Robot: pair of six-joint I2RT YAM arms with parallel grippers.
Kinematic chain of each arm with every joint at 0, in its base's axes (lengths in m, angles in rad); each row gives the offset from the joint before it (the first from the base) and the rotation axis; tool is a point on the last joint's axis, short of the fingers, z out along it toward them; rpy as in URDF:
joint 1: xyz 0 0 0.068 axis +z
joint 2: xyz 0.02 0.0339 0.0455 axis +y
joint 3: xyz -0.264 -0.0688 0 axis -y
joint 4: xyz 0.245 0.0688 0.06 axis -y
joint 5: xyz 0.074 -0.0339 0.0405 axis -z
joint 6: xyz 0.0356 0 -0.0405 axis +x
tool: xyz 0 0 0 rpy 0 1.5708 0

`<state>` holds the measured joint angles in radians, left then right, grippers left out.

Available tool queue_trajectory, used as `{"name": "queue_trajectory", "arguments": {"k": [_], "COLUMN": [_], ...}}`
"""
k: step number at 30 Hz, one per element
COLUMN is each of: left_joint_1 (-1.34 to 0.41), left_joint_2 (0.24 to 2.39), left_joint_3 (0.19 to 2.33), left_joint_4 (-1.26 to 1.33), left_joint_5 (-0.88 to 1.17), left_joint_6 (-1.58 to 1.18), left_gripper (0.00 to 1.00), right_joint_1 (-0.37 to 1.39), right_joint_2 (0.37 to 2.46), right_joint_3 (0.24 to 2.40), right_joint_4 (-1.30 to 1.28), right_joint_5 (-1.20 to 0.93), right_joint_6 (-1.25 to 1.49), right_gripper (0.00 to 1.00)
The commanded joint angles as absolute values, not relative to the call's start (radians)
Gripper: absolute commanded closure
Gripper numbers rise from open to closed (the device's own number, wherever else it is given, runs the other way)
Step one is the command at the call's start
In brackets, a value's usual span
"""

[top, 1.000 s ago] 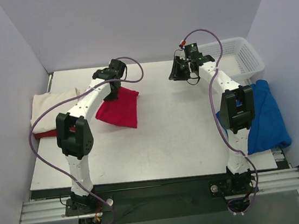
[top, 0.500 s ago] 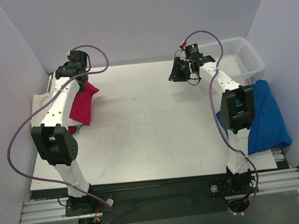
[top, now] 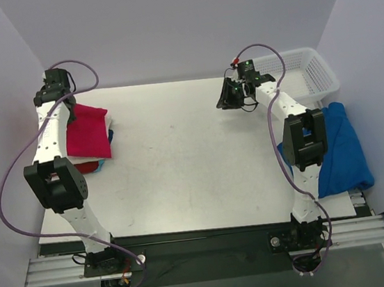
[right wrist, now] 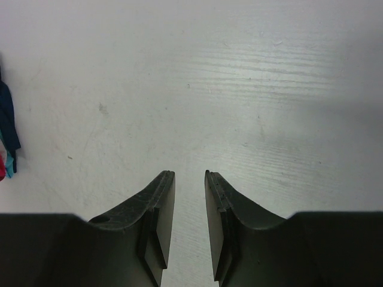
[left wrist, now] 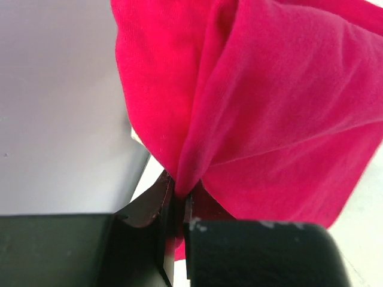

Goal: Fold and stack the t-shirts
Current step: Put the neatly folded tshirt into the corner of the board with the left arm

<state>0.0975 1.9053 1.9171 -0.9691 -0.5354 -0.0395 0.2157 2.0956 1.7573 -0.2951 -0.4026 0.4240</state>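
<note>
left tool (left wrist: 178, 204): fold of soft crimson-red cloth t-shirt (left wrist: 269, 107) vanishes between its pressed-together fingers; shirt cropped above and to its right | under that shirt: stack covered, only cream, red, teal and dark blue edges (top: 110, 134) show | far left of right tool (right wrist: 190, 179): dark cloth edge (right wrist: 6, 128) cropped | behind right tool: soft royal-blue cloth t-shirt (top: 343, 149) partly hidden by right arm (top: 303, 137)
</note>
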Motion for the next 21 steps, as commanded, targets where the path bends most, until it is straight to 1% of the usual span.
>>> {"name": "queue_trajectory", "arguments": {"k": [1,8,14,17,21], "left_joint_1": [0.147,0.21,0.233,0.233,0.23], "left_joint_2": [1.924,2.015,2.123,2.151,2.189], "left_joint_3": [1.967,1.997,2.06,2.066,2.082], "left_joint_4": [-0.902,-0.876,-0.879,-0.83,-0.793], "left_joint_5": [-0.56,-0.572,-0.693,-0.802,-0.889], "left_joint_6": [-0.018,-0.006,0.005,0.005,0.005], "left_gripper": [1.0,1.0,1.0,1.0,1.0], "right_joint_1": [0.212,0.21,0.209,0.21,0.21], "right_joint_2": [2.048,2.052,2.046,2.04,2.039], "right_joint_3": [1.753,1.75,1.732,1.72,1.712], "right_joint_4": [-0.288,-0.288,-0.288,-0.288,-0.288], "right_joint_5": [-0.433,-0.443,-0.446,-0.449,-0.457], "right_joint_6": [0.439,0.449,0.453,0.453,0.462], "right_gripper": [0.72,0.72,0.72,0.72,0.72]}}
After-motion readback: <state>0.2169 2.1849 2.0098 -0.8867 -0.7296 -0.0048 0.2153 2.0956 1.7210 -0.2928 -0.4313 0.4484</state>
